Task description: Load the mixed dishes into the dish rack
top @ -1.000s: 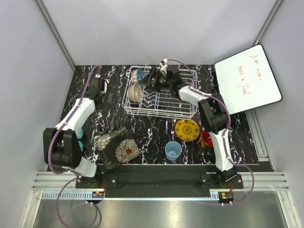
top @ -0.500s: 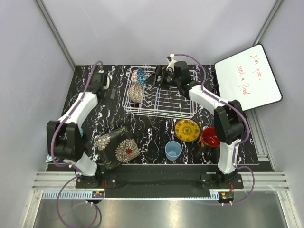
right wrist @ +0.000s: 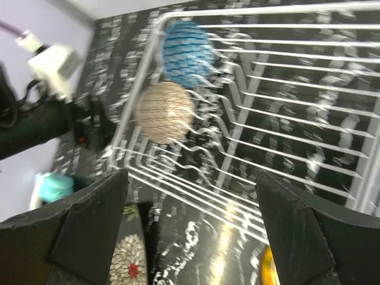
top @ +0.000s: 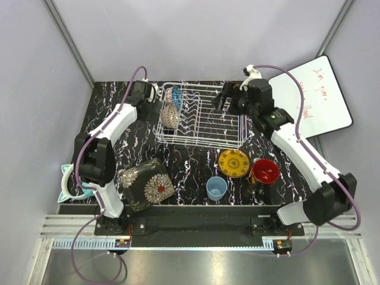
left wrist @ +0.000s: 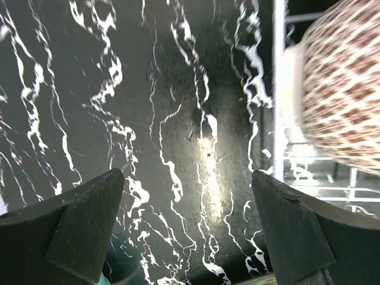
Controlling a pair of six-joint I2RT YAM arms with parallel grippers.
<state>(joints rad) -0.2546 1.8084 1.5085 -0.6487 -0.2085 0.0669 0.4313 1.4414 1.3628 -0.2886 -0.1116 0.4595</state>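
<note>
The dish rack (top: 205, 113) stands at the back middle of the table. A beige patterned bowl (top: 169, 116) and a blue patterned bowl (top: 176, 95) stand on edge at its left end; both show in the right wrist view, beige (right wrist: 165, 111) and blue (right wrist: 187, 53). The dark square floral plate (top: 145, 184), yellow plate (top: 233, 162), light blue cup (top: 217, 188) and red mug (top: 265, 172) lie on the table in front. My left gripper (top: 149, 100) is open and empty beside the rack's left edge, with the beige bowl (left wrist: 344, 89) to its right. My right gripper (top: 219, 102) is open and empty above the rack's right half.
A white board with red writing (top: 312, 98) leans at the back right. A teal object (top: 71, 184) sits at the table's left edge by the left arm's base. The table is black with white veins (left wrist: 178, 119).
My right gripper has drawn back to the right from the bowls, uncovering the mug. My left gripper has moved right, closer to the rack's back-left corner.
</note>
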